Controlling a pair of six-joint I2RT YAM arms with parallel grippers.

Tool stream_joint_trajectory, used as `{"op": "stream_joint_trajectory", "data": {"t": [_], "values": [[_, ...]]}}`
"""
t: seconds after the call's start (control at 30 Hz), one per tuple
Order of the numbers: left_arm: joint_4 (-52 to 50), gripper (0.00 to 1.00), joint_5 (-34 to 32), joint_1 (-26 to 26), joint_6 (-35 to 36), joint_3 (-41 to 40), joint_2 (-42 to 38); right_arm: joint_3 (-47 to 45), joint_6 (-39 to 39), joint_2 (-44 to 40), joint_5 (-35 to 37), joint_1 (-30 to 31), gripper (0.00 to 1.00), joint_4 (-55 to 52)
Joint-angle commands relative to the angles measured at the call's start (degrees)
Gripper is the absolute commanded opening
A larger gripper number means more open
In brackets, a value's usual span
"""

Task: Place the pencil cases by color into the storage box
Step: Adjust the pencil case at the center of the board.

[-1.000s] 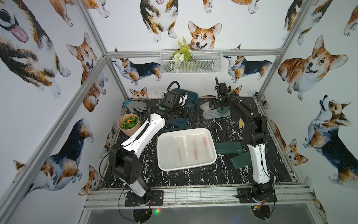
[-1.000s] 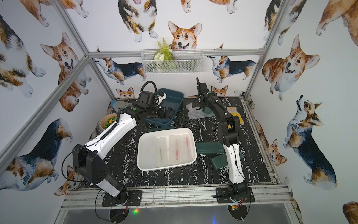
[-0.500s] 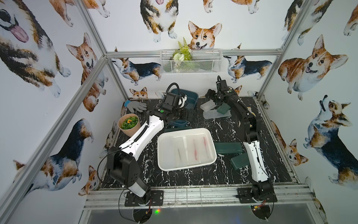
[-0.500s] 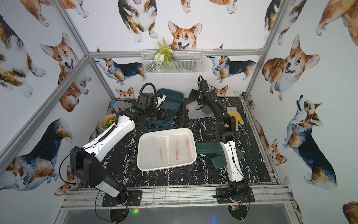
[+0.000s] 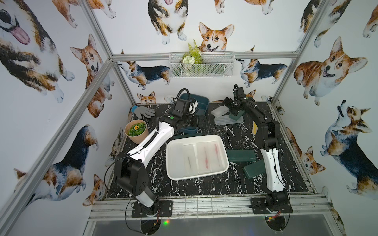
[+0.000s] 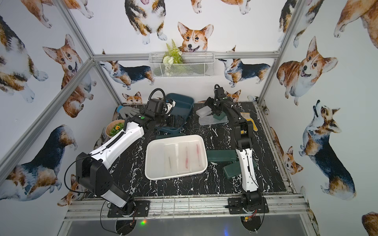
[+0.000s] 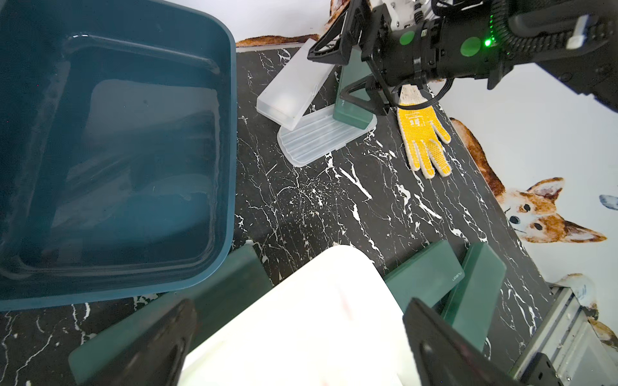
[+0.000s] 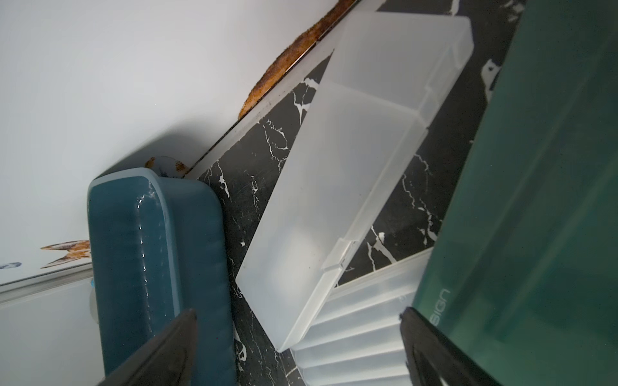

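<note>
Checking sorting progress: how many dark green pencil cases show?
4. Two dark green cases right of the white plastic tray, one at its far edge, one propped on the frosted ribbed case beside the right end effector. Others may hide in the teal plastic bin.

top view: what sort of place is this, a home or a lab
Most likely a robot test cell: left arm and right arm mounted on a metal rail, an aluminium frame with corgi-print walls boxing in a marble-pattern table.

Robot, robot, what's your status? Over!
Left gripper open, empty, by the blue box. Right gripper open at frosted pencil case. Green case leans close beside it.
</note>
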Motion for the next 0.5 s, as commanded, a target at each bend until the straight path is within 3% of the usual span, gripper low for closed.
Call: {"op": "stream_joint_trajectory", "data": {"t": [0.0, 0.27, 0.47], "values": [[2.12, 0.99, 0.93, -0.14, -0.94, 0.65, 0.38, 0.96, 3.25, 0.01, -1.38, -0.37, 0.95, 1.54], [2.13, 1.0, 0.86, -0.27, -1.37, 0.67, 0.87, 1.2, 8.89, 2.58, -4.72, -1.12, 0.95, 6.36], [2.04, 1.0, 0.78, -0.49, -1.65, 1.17, 1.52, 3.47, 8.91, 3.78, -0.84, -1.28, 0.94, 0.55]]}}
